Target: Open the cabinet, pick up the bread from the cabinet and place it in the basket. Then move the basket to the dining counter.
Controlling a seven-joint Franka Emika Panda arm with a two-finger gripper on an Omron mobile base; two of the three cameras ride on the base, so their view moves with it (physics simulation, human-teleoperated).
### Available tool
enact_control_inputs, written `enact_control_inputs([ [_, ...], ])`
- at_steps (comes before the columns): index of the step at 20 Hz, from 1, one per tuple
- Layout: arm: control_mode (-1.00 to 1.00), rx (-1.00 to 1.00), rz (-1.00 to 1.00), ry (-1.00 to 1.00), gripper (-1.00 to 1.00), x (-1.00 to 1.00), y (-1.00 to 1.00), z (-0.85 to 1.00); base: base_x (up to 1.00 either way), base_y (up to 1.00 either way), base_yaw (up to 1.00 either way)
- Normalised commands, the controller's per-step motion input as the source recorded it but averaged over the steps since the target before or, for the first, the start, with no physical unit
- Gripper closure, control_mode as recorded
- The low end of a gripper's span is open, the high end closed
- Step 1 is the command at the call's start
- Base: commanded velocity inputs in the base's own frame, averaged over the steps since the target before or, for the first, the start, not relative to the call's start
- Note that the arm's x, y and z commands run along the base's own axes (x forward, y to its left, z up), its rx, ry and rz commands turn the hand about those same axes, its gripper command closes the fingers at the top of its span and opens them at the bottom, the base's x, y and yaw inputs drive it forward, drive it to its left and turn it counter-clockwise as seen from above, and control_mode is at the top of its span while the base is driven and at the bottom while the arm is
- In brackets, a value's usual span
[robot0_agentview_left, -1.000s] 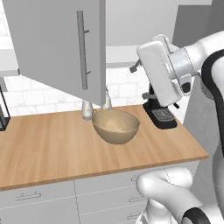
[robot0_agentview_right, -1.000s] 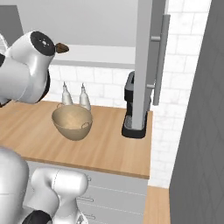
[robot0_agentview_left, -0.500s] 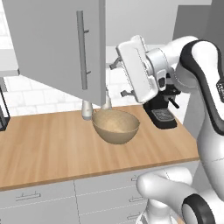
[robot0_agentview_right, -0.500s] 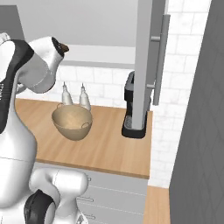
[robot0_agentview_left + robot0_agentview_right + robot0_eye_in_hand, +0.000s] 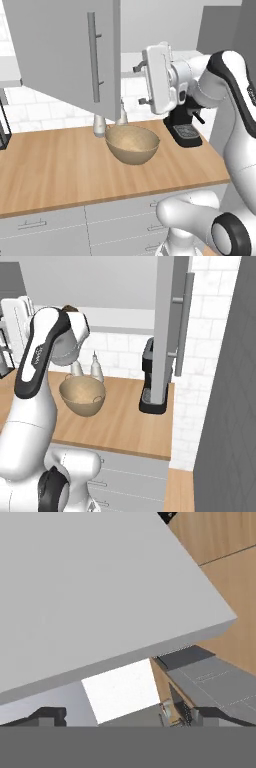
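Note:
Both cabinet doors stand open: the left door with its bar handle, and the right door seen edge-on. The bread, a small dark brown lump, lies on the cabinet shelf, partly hidden behind my arm. The tan basket sits on the wooden counter below. My gripper is open and holds nothing, fingers pointing left toward the inner side of the open left door, just right of the left door's edge and above the basket. In the hand view the gripper faces a grey cabinet panel. The dining counter is out of view.
Two white bottles stand behind the basket by the wall. A black coffee machine stands at the counter's right end, under the right door. Grey drawers run below the counter.
My hand has swung left from above the coffee machine to the cabinet opening and turned level, fingers toward the inner side of the open left door. The gripper stayed open; basket and doors have not moved.

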Motion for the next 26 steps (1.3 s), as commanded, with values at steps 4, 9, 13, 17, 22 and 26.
enact_control_inputs([
  [4,-1.0,0.06,0.0,-0.01,-1.0,0.14,0.0,-0.06,0.0,0.0,0.0],
  [9,-1.0,0.0,0.0,0.03,-1.0,0.62,0.03,-0.01,0.0,0.0,0.0],
  [13,-1.0,0.0,0.1,0.09,-1.0,0.61,0.16,0.0,0.0,0.0,0.0],
  [17,-1.0,-0.05,0.17,0.04,-1.0,0.34,0.55,0.0,0.0,0.0,0.0],
  [22,-1.0,-0.09,0.08,0.02,-1.0,0.05,0.82,0.0,0.0,0.0,0.0],
  [26,-1.0,-0.09,0.0,0.02,-1.0,-0.05,0.84,0.0,0.0,0.0,0.0],
])
